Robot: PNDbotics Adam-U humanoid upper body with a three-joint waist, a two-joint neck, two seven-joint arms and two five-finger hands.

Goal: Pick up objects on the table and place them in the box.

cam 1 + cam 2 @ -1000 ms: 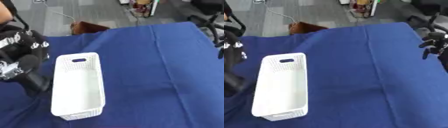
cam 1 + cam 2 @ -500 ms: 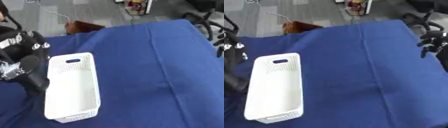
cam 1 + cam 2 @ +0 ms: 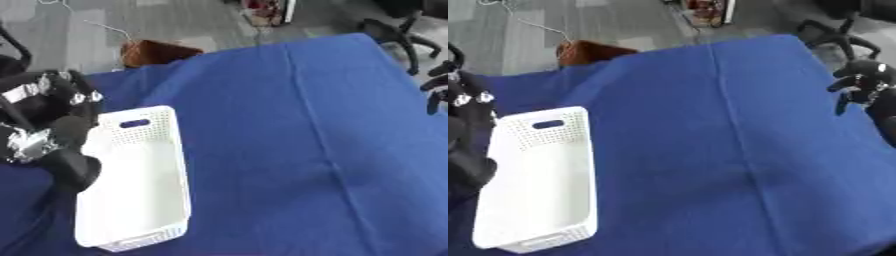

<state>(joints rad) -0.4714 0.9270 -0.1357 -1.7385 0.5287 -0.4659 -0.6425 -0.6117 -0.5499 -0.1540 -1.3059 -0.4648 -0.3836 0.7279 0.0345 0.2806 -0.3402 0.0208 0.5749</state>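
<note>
- Long white perforated plastic box [image 3: 136,180]: lies on the left part of the table, a handle slot in its far end wall; interior shows nothing inside.
- Table under a blue cloth [image 3: 297,150]: creased down the middle.
- Left hand [image 3: 48,125], black with silver joints: beside the box's left wall, near its far end; fingers curled, whether they touch the box cannot be told.
- Right hand [image 3: 861,85], black: over the table's right edge, well apart from the box; fingers hang down relaxed, holding nothing.
- Brown object [image 3: 157,51]: on the floor beyond the table's far edge.
</note>
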